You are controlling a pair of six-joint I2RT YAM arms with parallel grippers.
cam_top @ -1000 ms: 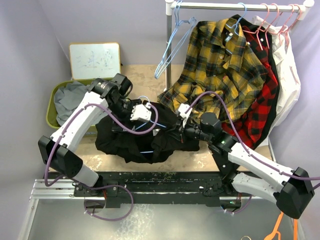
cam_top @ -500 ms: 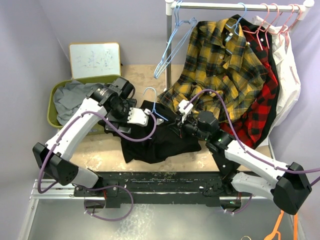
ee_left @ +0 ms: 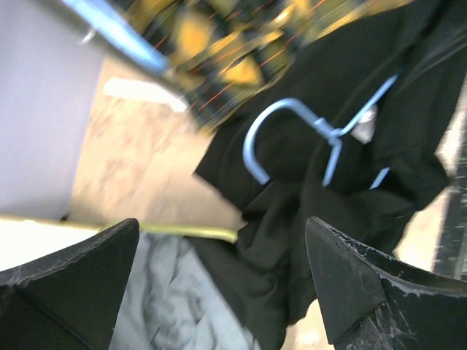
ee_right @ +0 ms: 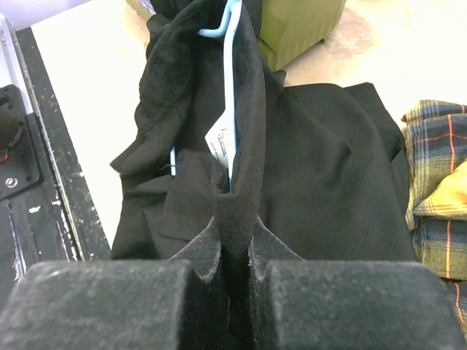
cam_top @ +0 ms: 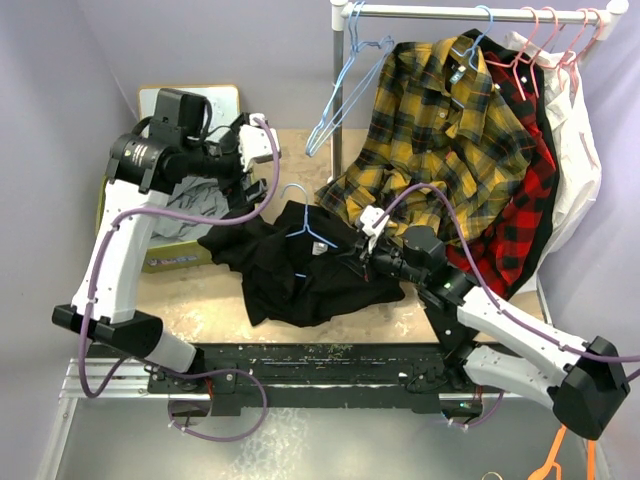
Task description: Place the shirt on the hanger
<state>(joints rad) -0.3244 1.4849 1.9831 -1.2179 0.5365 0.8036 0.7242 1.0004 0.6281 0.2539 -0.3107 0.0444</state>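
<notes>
Two hands: right hand (ee_right: 233,266) pinches soft, limp shirt (cam_top: 300,285), centre frame; left hand (ee_left: 222,226) spread, upper left. Likely best gripped near hanger (cam_top: 305,228).

Nothing legible shows anywhere. A small white tag (ee_right: 219,138) inside the shirt (ee_right: 321,182), just beside the hanger (ee_right: 232,87), carries print too fine to make out. On the yellow plaid shirt (cam_top: 430,130), at one o'clock on the surface (cam_top: 200,300), a dark neck label (cam_top: 456,73) is equally unreadable.
</notes>
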